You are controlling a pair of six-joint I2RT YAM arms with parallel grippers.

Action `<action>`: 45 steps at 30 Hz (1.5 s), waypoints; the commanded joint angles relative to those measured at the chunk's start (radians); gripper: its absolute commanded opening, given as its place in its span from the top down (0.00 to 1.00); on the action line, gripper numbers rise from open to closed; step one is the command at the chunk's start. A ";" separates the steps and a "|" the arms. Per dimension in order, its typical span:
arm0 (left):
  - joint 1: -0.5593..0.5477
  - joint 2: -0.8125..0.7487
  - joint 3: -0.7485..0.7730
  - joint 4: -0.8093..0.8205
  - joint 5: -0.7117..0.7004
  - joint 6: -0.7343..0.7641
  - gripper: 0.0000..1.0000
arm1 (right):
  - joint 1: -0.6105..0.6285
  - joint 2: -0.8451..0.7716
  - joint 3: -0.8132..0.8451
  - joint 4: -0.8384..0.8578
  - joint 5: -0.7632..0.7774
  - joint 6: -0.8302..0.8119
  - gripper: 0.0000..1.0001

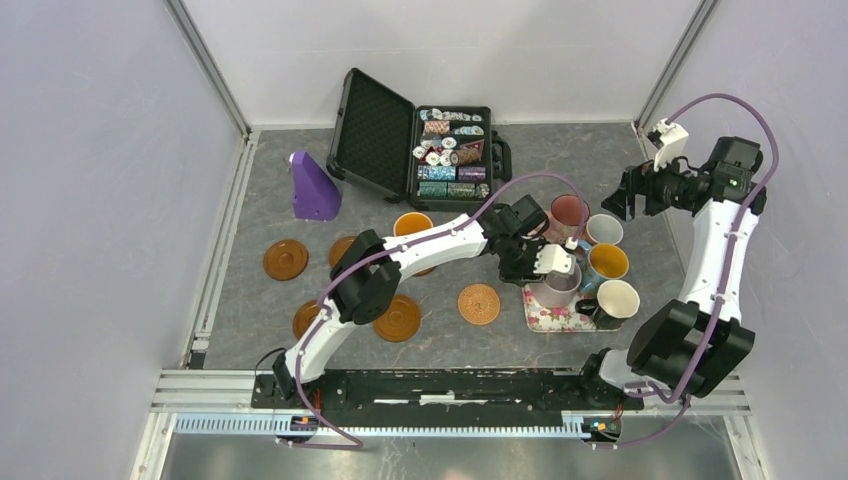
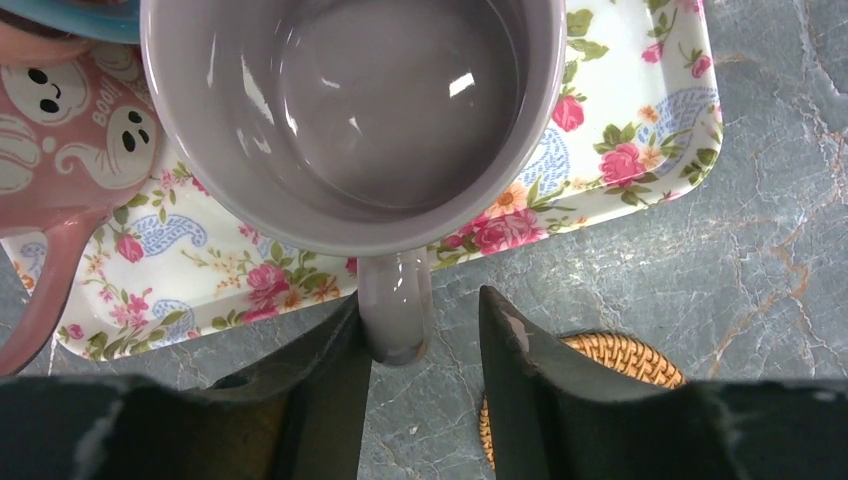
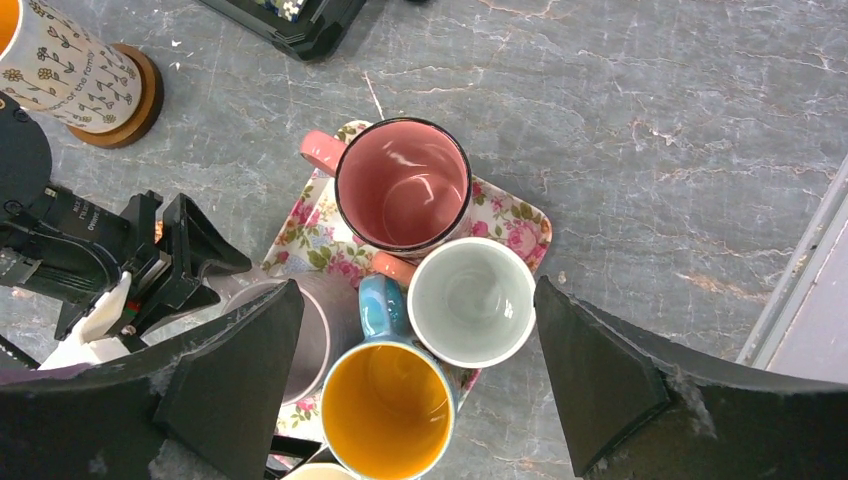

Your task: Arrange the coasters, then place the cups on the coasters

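Observation:
A pale lilac cup (image 2: 350, 110) stands on the floral tray (image 2: 640, 110), its handle (image 2: 395, 310) pointing off the tray's edge. My left gripper (image 2: 420, 297) straddles that handle: one finger touches it, the other stands a gap away. The woven orange-tan coaster (image 2: 625, 355) lies just beyond on the table. The pink (image 3: 403, 185), white (image 3: 470, 300) and blue-and-yellow (image 3: 385, 410) cups crowd the same tray, and my right gripper (image 3: 418, 290) hovers open above them. The floral cup (image 1: 412, 225) sits on a brown coaster (image 3: 140, 95). Other brown coasters (image 1: 285, 259) (image 1: 398, 318) lie to the left.
An open black case of poker chips (image 1: 420, 150) stands at the back, with a purple cone-like object (image 1: 313, 188) to its left. A black cup with a cream inside (image 1: 616, 299) sits at the tray's near end. Walls enclose both sides.

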 commanded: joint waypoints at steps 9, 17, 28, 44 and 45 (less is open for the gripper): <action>-0.010 0.072 0.085 0.067 -0.017 -0.111 0.46 | -0.029 0.014 0.031 -0.034 -0.044 -0.047 0.07; -0.013 0.086 0.098 0.072 -0.027 -0.135 0.58 | -0.040 0.018 0.020 -0.037 -0.048 -0.056 0.07; -0.001 -0.044 -0.031 0.152 -0.054 -0.244 0.98 | -0.043 0.015 0.020 -0.048 -0.050 -0.078 0.08; 0.095 -0.422 -0.258 0.425 0.022 -0.532 0.98 | -0.043 0.015 0.008 -0.044 -0.079 -0.085 0.07; 0.113 -0.455 -0.273 0.441 0.027 -0.554 0.98 | -0.043 0.016 0.005 -0.042 -0.086 -0.084 0.08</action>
